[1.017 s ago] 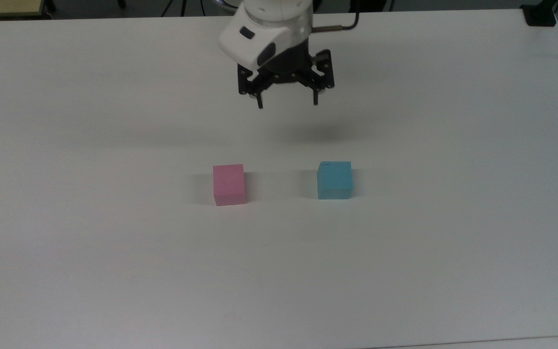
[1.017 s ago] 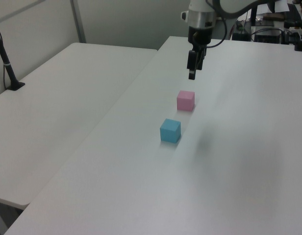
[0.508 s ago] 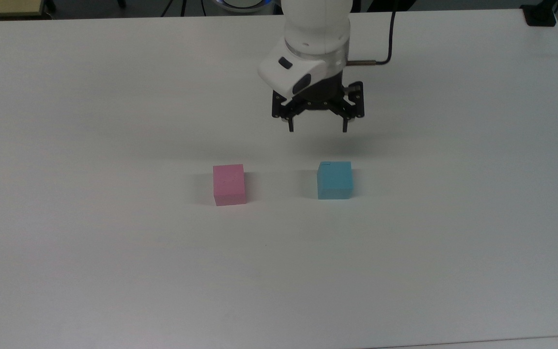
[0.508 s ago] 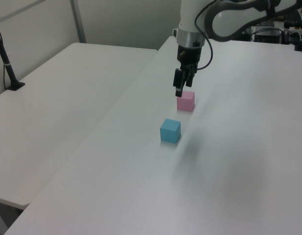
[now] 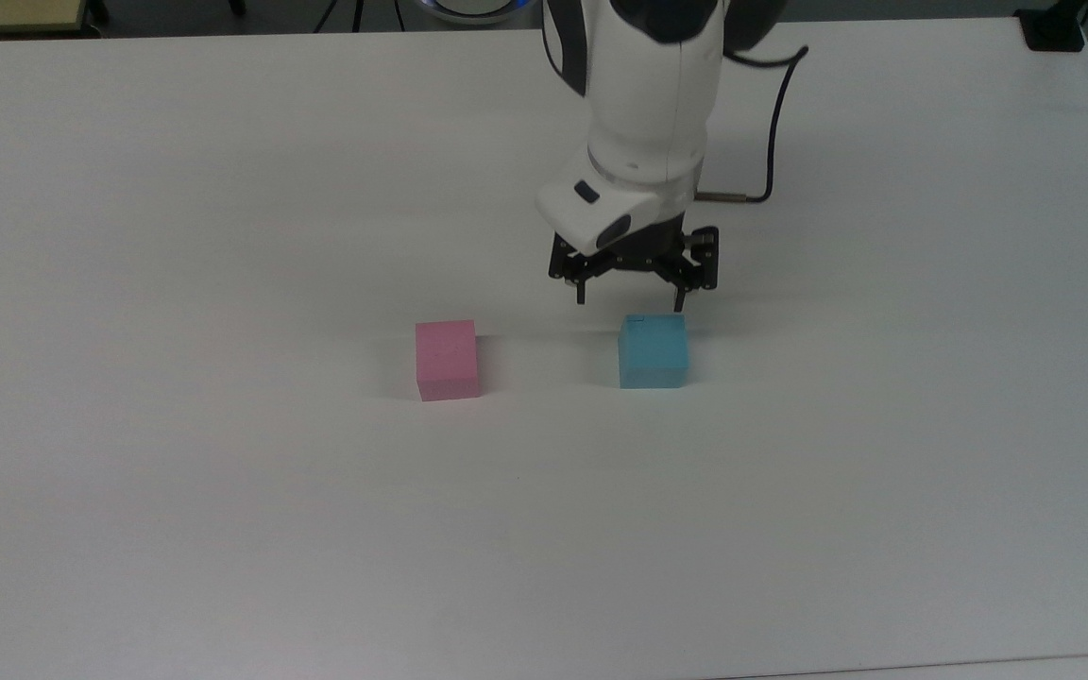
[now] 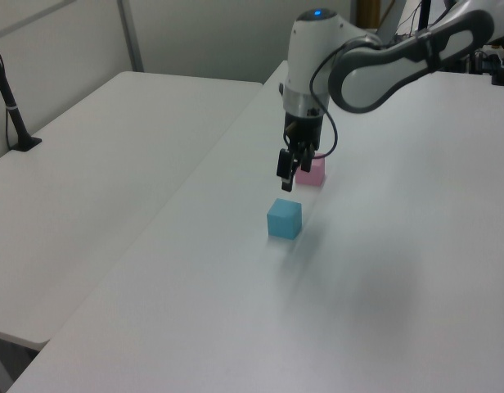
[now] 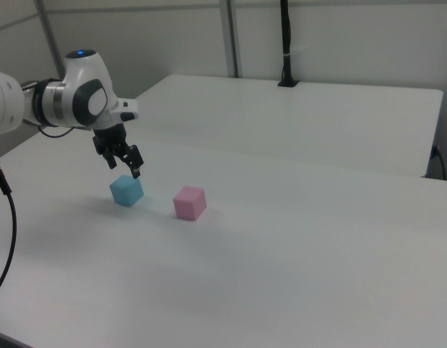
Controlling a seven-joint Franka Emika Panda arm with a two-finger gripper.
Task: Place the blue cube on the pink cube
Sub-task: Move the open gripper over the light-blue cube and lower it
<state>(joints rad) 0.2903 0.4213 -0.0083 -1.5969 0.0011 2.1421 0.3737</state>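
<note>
The blue cube (image 5: 653, 350) rests on the white table (image 5: 223, 529), to the right of the pink cube (image 5: 447, 359) in the top view. My gripper (image 5: 630, 301) hangs open just above the blue cube's far edge, fingers pointing down and holding nothing. In the left view the gripper (image 6: 285, 181) hovers above the blue cube (image 6: 284, 219), and the arm partly covers the pink cube (image 6: 314, 171) behind it. In the right view the gripper (image 7: 123, 168) sits just over the blue cube (image 7: 127, 190), with the pink cube (image 7: 189, 202) to its right.
A second white table (image 6: 88, 164) adjoins on the left view's left, with a black post (image 6: 11, 106) standing on it. A black cable (image 5: 771, 132) trails from the arm's wrist.
The gripper has moved towards the blue cube and come down, from near the table's far side to just above the cube. Its fingers stayed open. Both cubes kept still.
</note>
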